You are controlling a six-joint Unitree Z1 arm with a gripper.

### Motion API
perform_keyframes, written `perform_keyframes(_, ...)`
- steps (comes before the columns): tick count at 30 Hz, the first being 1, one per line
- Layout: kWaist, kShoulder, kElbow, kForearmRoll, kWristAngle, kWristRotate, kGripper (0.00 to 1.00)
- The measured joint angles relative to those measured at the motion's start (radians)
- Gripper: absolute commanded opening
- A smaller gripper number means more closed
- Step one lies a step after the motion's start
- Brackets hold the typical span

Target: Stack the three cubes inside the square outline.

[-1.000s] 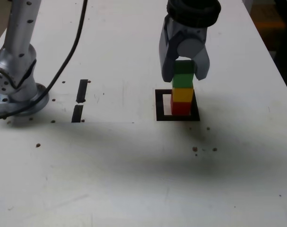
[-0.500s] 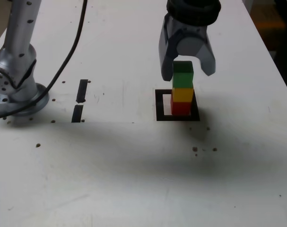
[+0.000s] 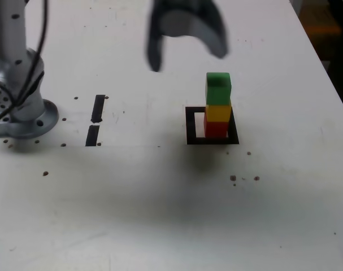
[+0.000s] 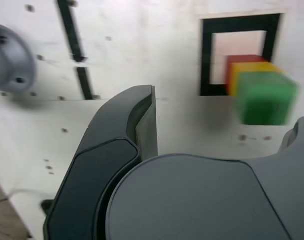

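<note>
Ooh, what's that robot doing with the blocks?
It looks like the robot has been building a little tower, and right now it isn't holding any block. The fingers are open, up and away from the tower. The red block is at the bottom, the yellow block is in the middle, and the green block is on top. The tower stands at the black square outline, and all three blocks are stacked.

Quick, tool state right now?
Tool: open, holding nothing, up and away from the stacked cubes.
</note>
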Motion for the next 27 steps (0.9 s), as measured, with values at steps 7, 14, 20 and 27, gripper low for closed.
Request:
perform_keyframes(7, 0.000, -0.190, 0.254, -0.092, 0.013, -0.002, 1.00)
perform_keyframes(14, 0.015, -0.384, 0.507, -0.316, -0.017, -0.002, 0.99)
perform_keyframes(20, 0.070, -0.400, 0.728, -0.526, -0.039, 0.029, 0.99)
perform_keyframes(27, 0.086, -0.416, 0.984, -0.570, -0.028, 0.041, 0.99)
